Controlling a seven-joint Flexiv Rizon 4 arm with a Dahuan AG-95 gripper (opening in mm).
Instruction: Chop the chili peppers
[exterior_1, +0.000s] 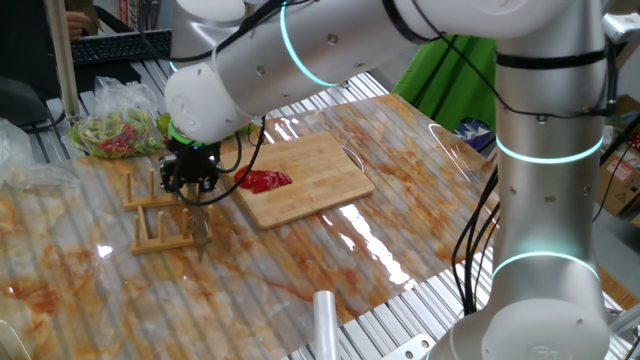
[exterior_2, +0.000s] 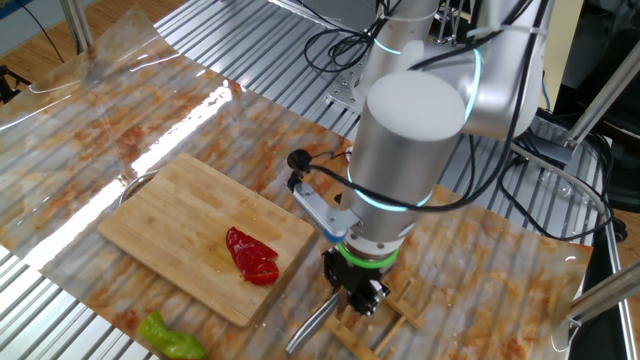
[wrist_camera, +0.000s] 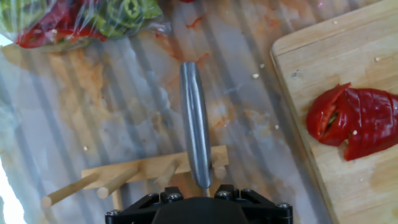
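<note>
With its finger state not discernible, the gripper (wrist_camera: 198, 198) is at a knife (wrist_camera: 195, 130) by the wooden rack (wrist_camera: 146, 176), while at two o'clock the chili peppers (wrist_camera: 354, 121) lie sliced on the cutting board (wrist_camera: 298, 68), so chopping looks largely done.

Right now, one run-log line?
stage: knife at rack | sliced red chili pepper on bamboo cutting board | steel knife and gripper at wooden peg rack | finger state not discernible

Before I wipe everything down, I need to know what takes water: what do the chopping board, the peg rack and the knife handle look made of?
The pale rectangular chopping board looks like bamboo, striped and matte. The small peg rack looks like unfinished light wood dowels. The long grey knife handle seems brushed metal, with a dull sheen.
</note>
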